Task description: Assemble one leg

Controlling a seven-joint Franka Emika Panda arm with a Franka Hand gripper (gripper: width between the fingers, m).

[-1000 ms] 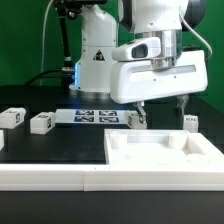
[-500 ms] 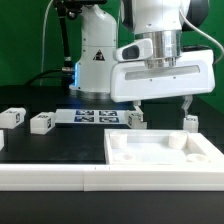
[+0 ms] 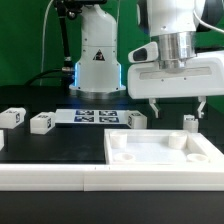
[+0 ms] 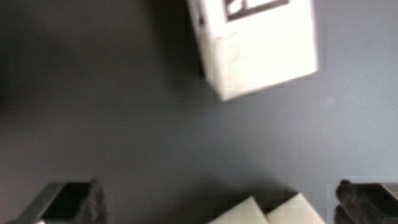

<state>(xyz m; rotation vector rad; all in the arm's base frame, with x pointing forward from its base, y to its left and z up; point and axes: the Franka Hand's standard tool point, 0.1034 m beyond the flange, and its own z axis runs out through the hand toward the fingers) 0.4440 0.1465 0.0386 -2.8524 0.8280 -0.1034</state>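
Beneath the tool (image 3: 176,108): dark table (image 3: 60,145), with a white corner between the fingers.

- Tool: raised off the table, fingers spread wide, empty. Judged to be held open and high so it can come down over a part without knocking it.
- Leg (image 3: 137,119): on the table, below and just outside the tool's finger on the exterior view's left. Not touched.
- Second leg (image 3: 190,122): on the table, below the tool's other finger. Not touched.
- Wrist view: one leg (image 4: 258,45), tag face up, lies askew ahead of the tool and well apart from both fingers (image 4: 71,200). Which of the two legs it is cannot be told. Its skew suggests the tool must turn to match before closing.
- Tabletop (image 3: 165,150): large white piece lying flat below the tool, toward the exterior camera, corner sockets facing up, presumably to take a leg from above. A white corner (image 4: 267,212) shows between the fingers, probably part of it.
- Marker board (image 3: 95,116): flat on the table, beyond the first leg from the tool.
- Spare legs (image 3: 40,122): two, far from the tool, past the marker board.
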